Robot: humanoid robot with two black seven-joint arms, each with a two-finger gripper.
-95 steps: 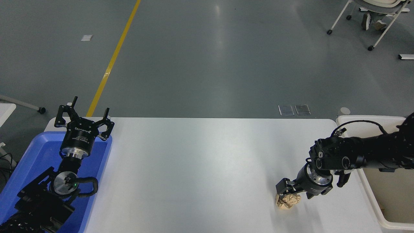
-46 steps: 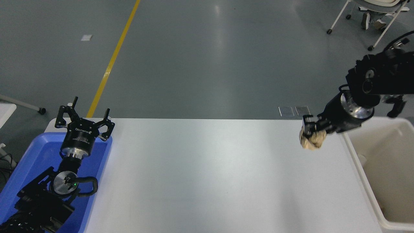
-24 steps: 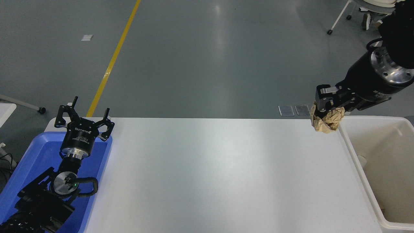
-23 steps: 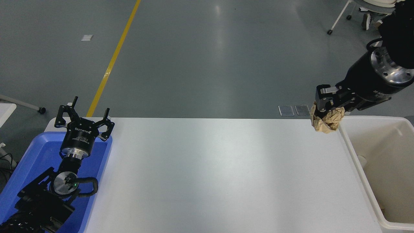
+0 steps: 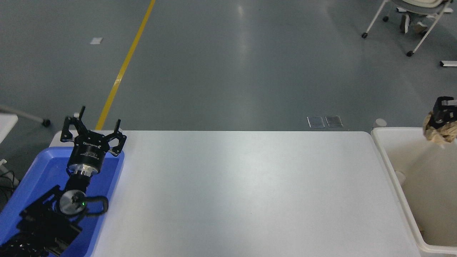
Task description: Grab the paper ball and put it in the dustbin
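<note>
White table (image 5: 228, 185) sits bare; right black pincer (image 5: 443, 115) holds the wrinkly brown paper ball (image 5: 441, 132) above the big cream plastic dustbin (image 5: 389, 157). Left pincer (image 5: 93, 123) spreads wide.

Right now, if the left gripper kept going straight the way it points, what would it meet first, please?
The left gripper, open over the blue tray, points past the table's far edge; nothing shows ahead but floor, though depth is unclear.

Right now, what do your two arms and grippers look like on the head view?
The left gripper is matte black with thin pronged fingers on a round black body with white lettering, joined by a silver collar to a black arm. A silver disc with a small green light and a looping black cable sit lower down. Of the right gripper, only black finger blocks with a pale patch show at the picture's edge.
</note>
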